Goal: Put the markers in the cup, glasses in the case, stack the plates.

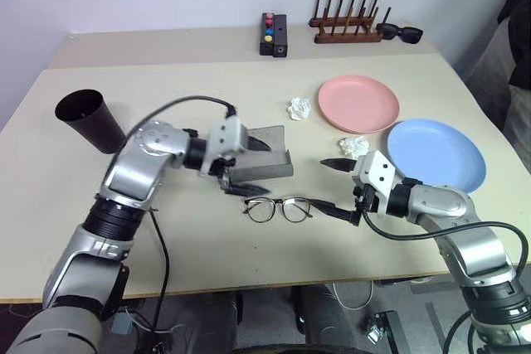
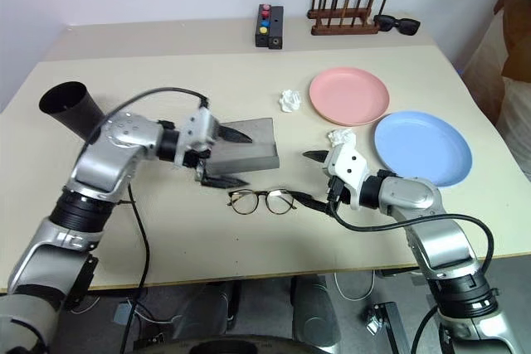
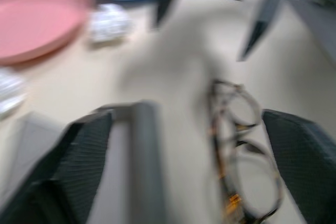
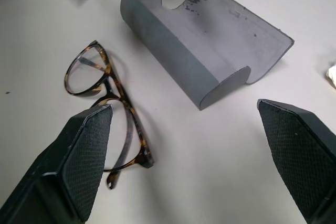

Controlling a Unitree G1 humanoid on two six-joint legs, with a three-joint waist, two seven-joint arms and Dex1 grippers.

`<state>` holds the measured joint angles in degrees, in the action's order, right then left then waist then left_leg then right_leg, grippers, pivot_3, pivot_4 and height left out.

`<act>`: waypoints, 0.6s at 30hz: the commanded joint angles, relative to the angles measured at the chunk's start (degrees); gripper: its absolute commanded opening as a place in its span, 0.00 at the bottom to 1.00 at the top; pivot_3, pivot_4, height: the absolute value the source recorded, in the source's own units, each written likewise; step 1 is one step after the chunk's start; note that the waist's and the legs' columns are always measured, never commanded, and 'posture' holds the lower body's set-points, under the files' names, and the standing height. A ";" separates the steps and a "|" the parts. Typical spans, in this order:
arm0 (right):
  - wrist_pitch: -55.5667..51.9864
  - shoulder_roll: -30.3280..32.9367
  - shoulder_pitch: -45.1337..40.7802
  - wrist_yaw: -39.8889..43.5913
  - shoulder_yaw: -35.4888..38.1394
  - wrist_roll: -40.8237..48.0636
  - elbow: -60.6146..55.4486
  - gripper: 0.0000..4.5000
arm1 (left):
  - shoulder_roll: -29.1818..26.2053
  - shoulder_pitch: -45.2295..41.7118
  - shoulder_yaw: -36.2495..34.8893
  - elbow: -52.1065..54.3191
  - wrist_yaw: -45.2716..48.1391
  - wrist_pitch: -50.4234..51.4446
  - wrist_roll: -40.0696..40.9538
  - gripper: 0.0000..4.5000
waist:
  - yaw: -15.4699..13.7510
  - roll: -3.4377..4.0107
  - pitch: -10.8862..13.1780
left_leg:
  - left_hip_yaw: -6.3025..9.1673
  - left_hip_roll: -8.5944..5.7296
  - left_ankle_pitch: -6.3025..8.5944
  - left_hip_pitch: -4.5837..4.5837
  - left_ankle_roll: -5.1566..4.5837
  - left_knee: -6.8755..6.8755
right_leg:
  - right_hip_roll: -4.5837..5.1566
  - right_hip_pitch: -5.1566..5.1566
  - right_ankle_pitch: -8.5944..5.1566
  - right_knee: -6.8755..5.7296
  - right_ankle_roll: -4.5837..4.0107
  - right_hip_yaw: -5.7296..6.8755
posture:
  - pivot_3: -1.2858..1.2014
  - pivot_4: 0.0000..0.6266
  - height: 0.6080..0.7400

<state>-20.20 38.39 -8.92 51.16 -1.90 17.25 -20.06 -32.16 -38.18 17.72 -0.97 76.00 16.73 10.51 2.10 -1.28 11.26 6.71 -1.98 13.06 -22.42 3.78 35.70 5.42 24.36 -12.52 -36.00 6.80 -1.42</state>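
Glasses (image 1: pixel 279 209) on table beside case (image 1: pixel 264 159) (lid open, empty), cup (image 1: pixel 90 119) upright

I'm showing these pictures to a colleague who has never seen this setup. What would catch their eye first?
Probably the two open grippers meeting mid-table: the left gripper at the open grey case, the right gripper beside the glasses, which lie on the table just in front of the case. Next, the pink plate and blue plate side by side on the right, and the black cup standing upright at far left.
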 commanded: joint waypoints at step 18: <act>-2.42 -0.92 8.48 -7.30 3.85 0.99 -9.59 1.00 | 6.53 -5.63 8.64 -16.62 7.30 -9.91 -6.16 0.39 | -1.36 0.00 0.00 | -0.03 -0.02 0.14 -0.13 -0.24 0.36 | 0.01 -0.05 -0.13 0.03 -0.10 0.00 | 0.52 0.24 0.99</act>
<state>-22.95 37.72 -0.52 44.28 0.96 17.30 -27.31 -26.01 -42.48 27.32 -18.03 82.82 6.96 3.57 0.73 -1.28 11.26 6.68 -2.00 13.20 -22.55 3.53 36.06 5.43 24.31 -12.65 -35.98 6.69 -1.41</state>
